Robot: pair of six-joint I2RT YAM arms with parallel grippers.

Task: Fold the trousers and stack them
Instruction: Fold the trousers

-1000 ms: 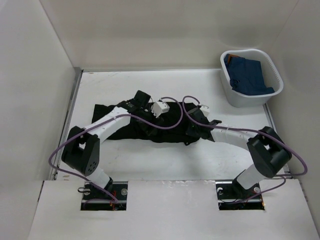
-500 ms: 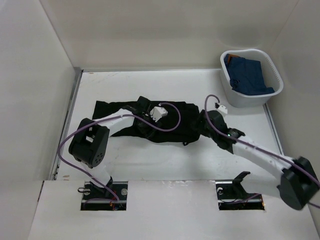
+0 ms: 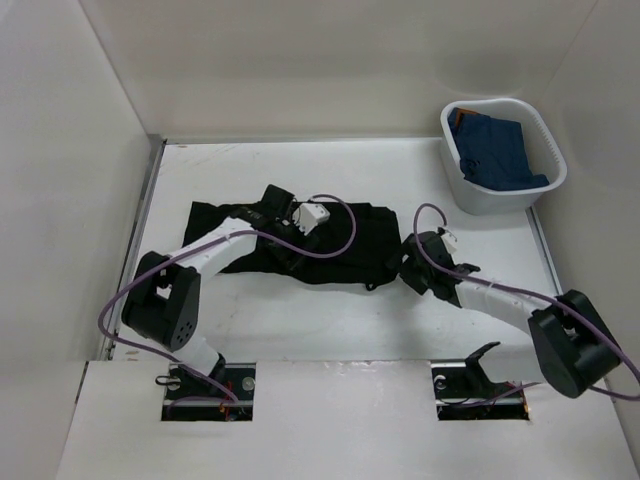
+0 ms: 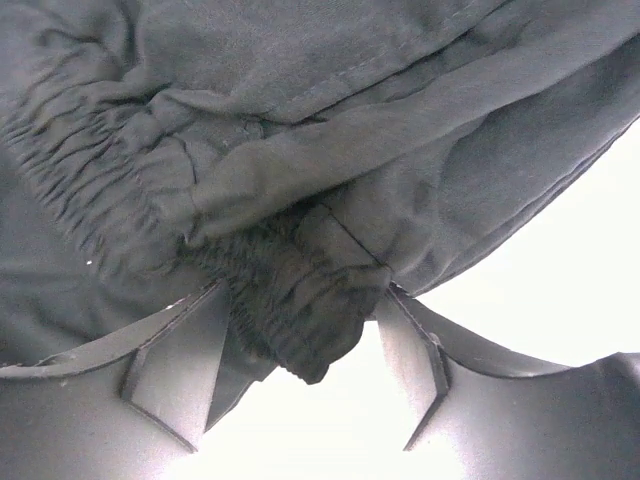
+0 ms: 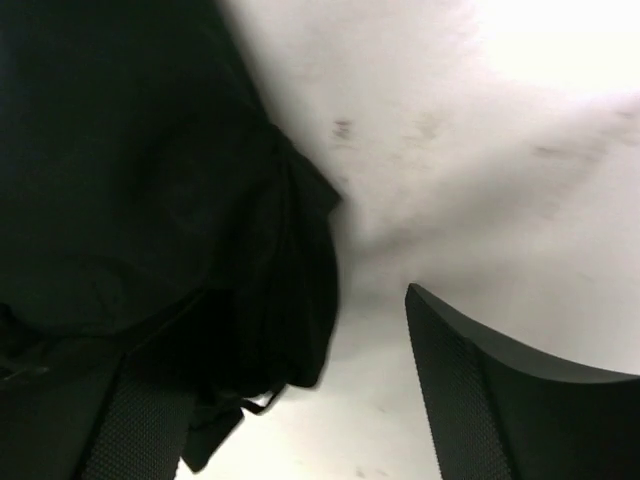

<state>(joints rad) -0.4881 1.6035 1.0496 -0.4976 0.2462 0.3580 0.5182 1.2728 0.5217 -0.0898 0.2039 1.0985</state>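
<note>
The black trousers (image 3: 340, 240) lie bunched in a long folded heap across the middle of the table. My left gripper (image 3: 290, 240) is down on their middle. In the left wrist view the left gripper (image 4: 305, 292) is part open around a thick gathered elastic band of the trousers (image 4: 300, 200), which hangs between the fingertips. My right gripper (image 3: 400, 265) sits low at the heap's right end. In the right wrist view the right gripper (image 5: 270, 345) is open; the trousers' edge (image 5: 200, 250) lies by its left finger, and its right finger (image 5: 500, 400) stands apart over bare table.
A white basket (image 3: 500, 205) holding a blue garment (image 3: 495, 150) stands at the back right corner. White walls close in the table at the left, back and right. The table's raised left edge (image 3: 150, 200) runs beside the trousers' left end.
My right gripper has opened and let go of the trousers' right end, and its arm has moved a little to the right. The left wrist shifted only slightly.
</note>
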